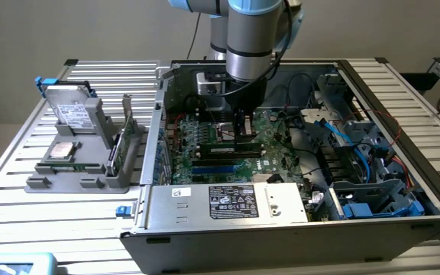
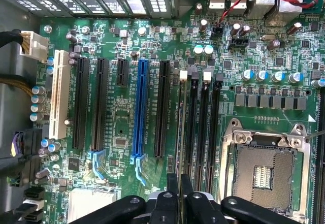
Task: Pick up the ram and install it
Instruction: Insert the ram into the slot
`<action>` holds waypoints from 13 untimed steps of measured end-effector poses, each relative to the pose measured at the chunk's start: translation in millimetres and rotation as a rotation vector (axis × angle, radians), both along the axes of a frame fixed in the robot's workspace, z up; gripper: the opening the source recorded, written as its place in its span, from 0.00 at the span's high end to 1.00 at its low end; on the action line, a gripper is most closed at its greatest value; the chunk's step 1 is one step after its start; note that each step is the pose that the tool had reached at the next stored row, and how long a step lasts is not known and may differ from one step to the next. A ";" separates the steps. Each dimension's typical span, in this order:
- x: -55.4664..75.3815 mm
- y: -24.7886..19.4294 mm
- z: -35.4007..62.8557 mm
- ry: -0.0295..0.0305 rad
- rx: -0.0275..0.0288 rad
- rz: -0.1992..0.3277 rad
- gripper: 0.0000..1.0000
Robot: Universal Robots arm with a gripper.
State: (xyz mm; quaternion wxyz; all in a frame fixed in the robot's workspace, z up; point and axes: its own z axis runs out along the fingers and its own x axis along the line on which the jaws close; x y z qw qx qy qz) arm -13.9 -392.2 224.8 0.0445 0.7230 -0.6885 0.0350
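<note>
Ram [image 2: 179, 132] stands edge-on in the pincer [image 2: 179, 182], which is closed on it, over the outermost black memory slot, on the side away from the processor socket [image 2: 261, 176]. I judge it must go down straight, both ends level, so that the white clip [image 2: 184, 74] can catch. Room is narrow: the computer case [image 1: 281, 246] walls and loose cables [image 1: 334, 127] are near the arm.

Open computer case [image 1: 281, 243], grey parts tray [image 1: 67, 186]
</note>
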 end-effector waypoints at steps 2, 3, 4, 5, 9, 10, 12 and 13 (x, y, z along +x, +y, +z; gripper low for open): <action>-0.3 0.0 -0.4 -0.0004 0.0003 0.000 0.86; -0.4 0.0 -0.4 -0.0005 0.0001 0.000 0.86; -0.5 0.0 -0.6 -0.0005 0.0001 0.000 0.86; -0.6 0.0 -0.7 -0.0007 0.0001 0.000 0.86; -0.7 0.0 -1.3 -0.0018 0.0000 0.000 0.86; -0.7 0.0 -1.4 -0.0022 0.0001 0.000 0.86; -0.8 0.0 -1.6 -0.0030 0.0001 0.000 0.86; -0.8 0.0 -1.7 -0.0034 0.0001 0.000 0.86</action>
